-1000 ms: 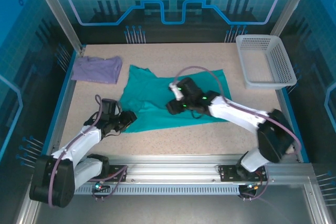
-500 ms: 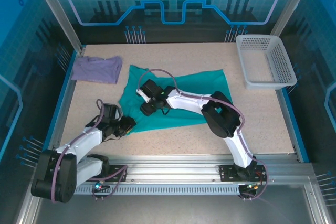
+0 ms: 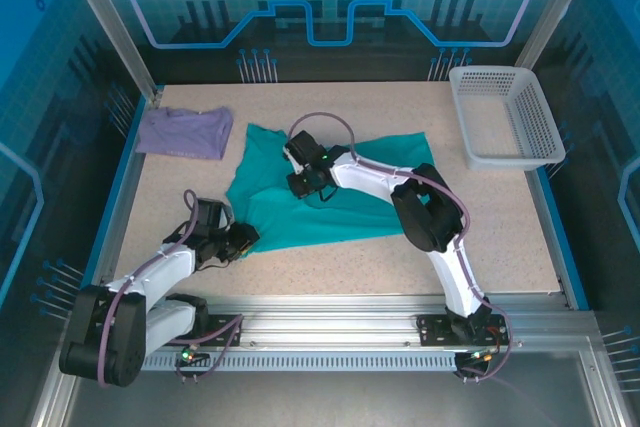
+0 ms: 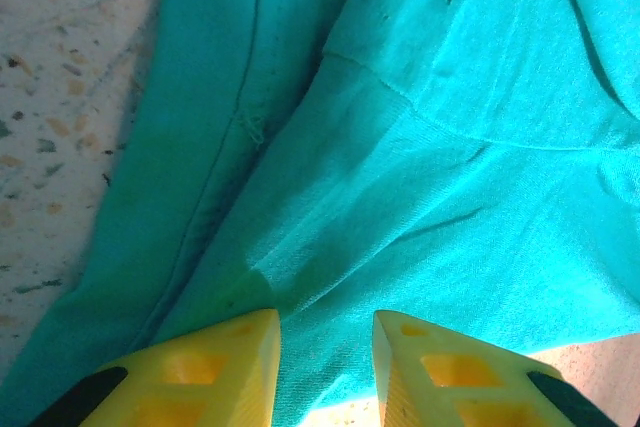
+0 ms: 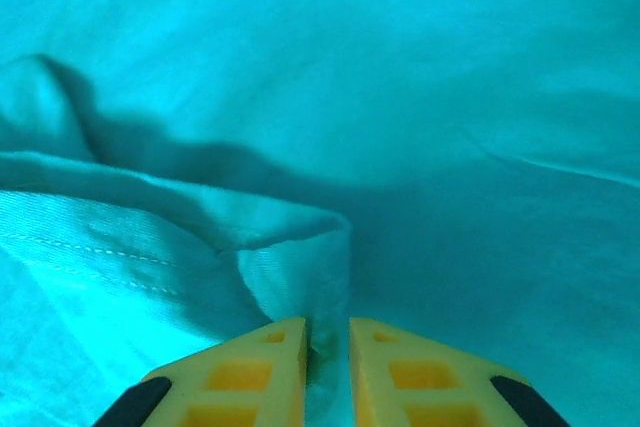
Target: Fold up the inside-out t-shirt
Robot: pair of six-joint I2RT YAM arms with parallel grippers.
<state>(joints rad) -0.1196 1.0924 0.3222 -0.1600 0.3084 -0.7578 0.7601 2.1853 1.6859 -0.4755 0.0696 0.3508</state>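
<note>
Two claws are over the inside-out t-shirt [image 3: 262,172], which lies spread and rumpled on the surface [image 3: 330,267]. Left claw [image 4: 325,322] is narrowed on the shirt's near edge, with creases fanning away ahead of its tips and bare surface off to its left. Its parted fingers do not hold the cloth. Right claw [image 5: 328,325], further over the cloth, is nearly closed on a raised, stitched fold that bunches to its left, with smooth fabric ahead. Pinching a hem there probably serves to draw the layer across, for turning or folding.
</note>
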